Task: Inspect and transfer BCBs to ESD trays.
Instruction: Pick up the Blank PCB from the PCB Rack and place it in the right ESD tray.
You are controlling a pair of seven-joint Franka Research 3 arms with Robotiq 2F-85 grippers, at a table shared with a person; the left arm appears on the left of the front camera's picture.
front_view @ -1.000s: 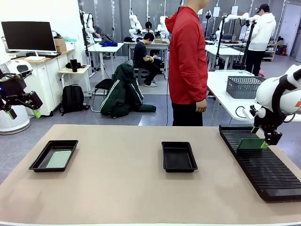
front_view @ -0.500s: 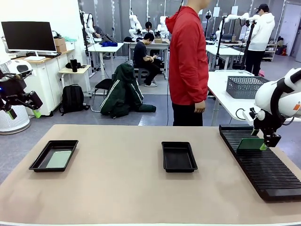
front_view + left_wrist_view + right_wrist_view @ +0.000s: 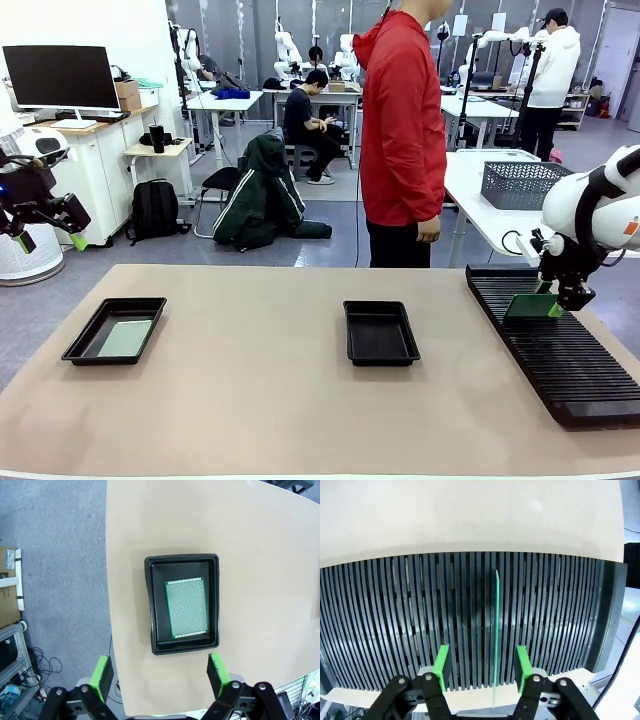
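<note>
Left fingers [image 3: 102,675] gape and right fingers [image 3: 442,662] flank a thin, seemingly untouched BCB [image 3: 496,630] in the ribbed rack [image 3: 395,605].

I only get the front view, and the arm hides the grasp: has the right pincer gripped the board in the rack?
Observer: No. The BCB stands on edge between the right pincer's pads, touching neither.
Operator: Centred?
Observer: No, it is nearer one than the other.
Operator: And the left pincer?
Observer: Open wide, facing the left ESD tray, where a second BCB lies flat.
</note>
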